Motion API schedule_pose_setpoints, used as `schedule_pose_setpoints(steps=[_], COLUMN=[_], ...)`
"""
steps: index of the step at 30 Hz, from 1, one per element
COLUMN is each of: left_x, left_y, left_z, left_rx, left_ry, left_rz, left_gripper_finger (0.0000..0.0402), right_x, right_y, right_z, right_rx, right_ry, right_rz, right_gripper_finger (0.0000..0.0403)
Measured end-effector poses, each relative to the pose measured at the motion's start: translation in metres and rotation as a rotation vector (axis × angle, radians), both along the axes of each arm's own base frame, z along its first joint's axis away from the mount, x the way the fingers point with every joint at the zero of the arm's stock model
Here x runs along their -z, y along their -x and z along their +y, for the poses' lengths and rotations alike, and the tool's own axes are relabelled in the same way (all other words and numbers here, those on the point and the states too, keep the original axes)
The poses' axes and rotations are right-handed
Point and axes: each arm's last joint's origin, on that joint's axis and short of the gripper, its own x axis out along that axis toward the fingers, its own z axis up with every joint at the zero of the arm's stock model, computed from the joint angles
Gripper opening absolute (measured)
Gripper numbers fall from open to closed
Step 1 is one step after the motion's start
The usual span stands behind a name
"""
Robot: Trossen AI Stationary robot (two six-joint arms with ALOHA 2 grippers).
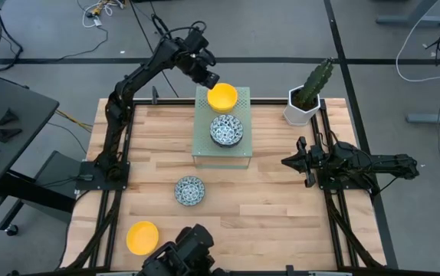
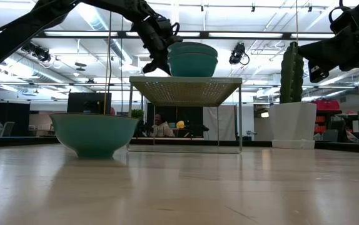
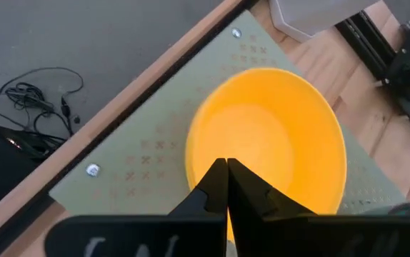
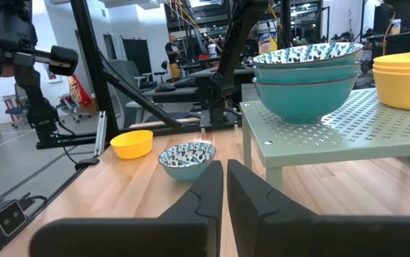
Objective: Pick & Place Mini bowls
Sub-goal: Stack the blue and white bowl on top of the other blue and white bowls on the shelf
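My left gripper [image 1: 208, 80] [image 3: 226, 164] reaches over the far left part of a raised green perforated shelf [image 1: 203, 150], fingers shut, above the far left rim of the yellow mini bowls [image 1: 223, 97] [image 3: 276, 128] stacked there. A stack of blue-patterned bowls [image 1: 226, 129] [image 4: 306, 75] stands on the same shelf, nearer the front. One blue-patterned bowl [image 1: 190, 190] [image 4: 186, 158] and one yellow bowl [image 1: 142, 236] [image 4: 132, 143] sit on the table. My right gripper [image 1: 286, 162] [image 4: 224, 168] waits shut at the right side, pointing left. My left gripper comes slanting down from the far left, its shut fingertips [image 3: 218, 171] over the inside of the top yellow bowl by its rim [image 3: 191, 160]. Whether they touch the bowl I cannot tell. The bowl sits upright on the shelf.
A white pot with a cactus [image 1: 306, 101] [image 2: 291, 119] stands at the far right corner. The shelf's thin legs [image 2: 241, 119] leave room beneath it. Bare wood [image 1: 274, 207] lies between the shelf, the loose bowls and the right arm.
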Motion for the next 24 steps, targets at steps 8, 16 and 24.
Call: schedule_pose_setpoints(steps=[8, 16, 24], left_x=[-0.013, -0.044, -0.068], left_y=[0.003, 0.016, 0.028], left_z=[-0.018, -0.051, -0.086], left_rx=[0.048, 0.103, 0.169], left_ry=[0.017, -0.020, -0.054], left_rz=[0.038, 0.044, 0.064], left_gripper_finger=[0.0002, 0.0002, 0.0002], right_x=[0.000, 0.000, 0.000], right_y=[0.000, 0.000, 0.000], right_z=[0.000, 0.000, 0.000], right_rx=[0.000, 0.000, 0.000], right_ry=[0.000, 0.000, 0.000], right_rz=[0.000, 0.000, 0.000], right_gripper_finger=[0.0027, 0.0027, 0.0027])
